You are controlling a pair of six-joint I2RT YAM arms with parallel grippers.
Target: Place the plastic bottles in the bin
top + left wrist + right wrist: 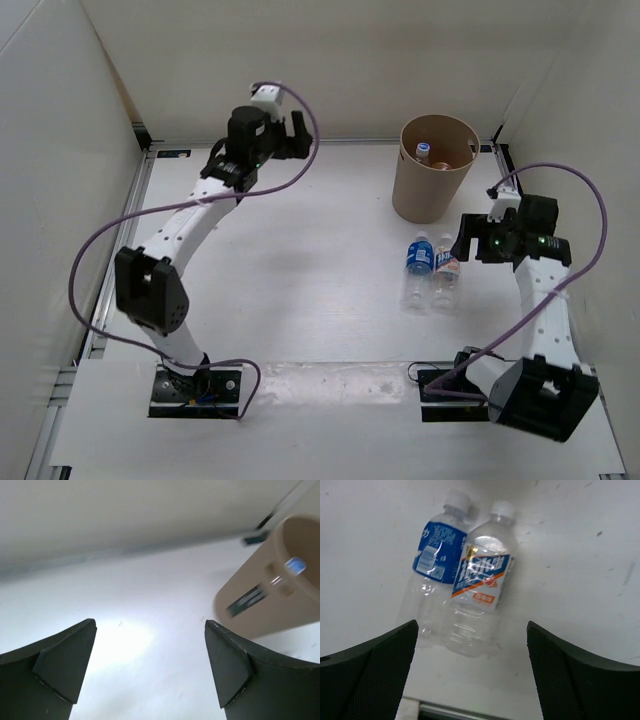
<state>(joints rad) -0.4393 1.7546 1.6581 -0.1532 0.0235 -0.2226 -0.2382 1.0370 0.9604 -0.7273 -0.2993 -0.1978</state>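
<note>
Two plastic bottles lie side by side on the table, caps pointing to the back: one with a blue label [418, 262] [438, 560] and one with a white-orange label [446, 268] [481, 582]. My right gripper [463, 240] [472, 672] hovers open just right of them, nothing between its fingers. The tan bin [425, 195] [300, 610] stands upright behind the bottles. Inside it a blue-capped bottle [424, 151] [296, 566] shows near the rim. My left gripper [290, 137] [150, 665] is open and empty at the back, left of the bin.
White walls enclose the table on the left, back and right. A metal rail [130, 230] runs along the left edge. Purple cables [90, 270] loop off both arms. The right arm's base [470, 385] sits close in front of the lying bottles.
</note>
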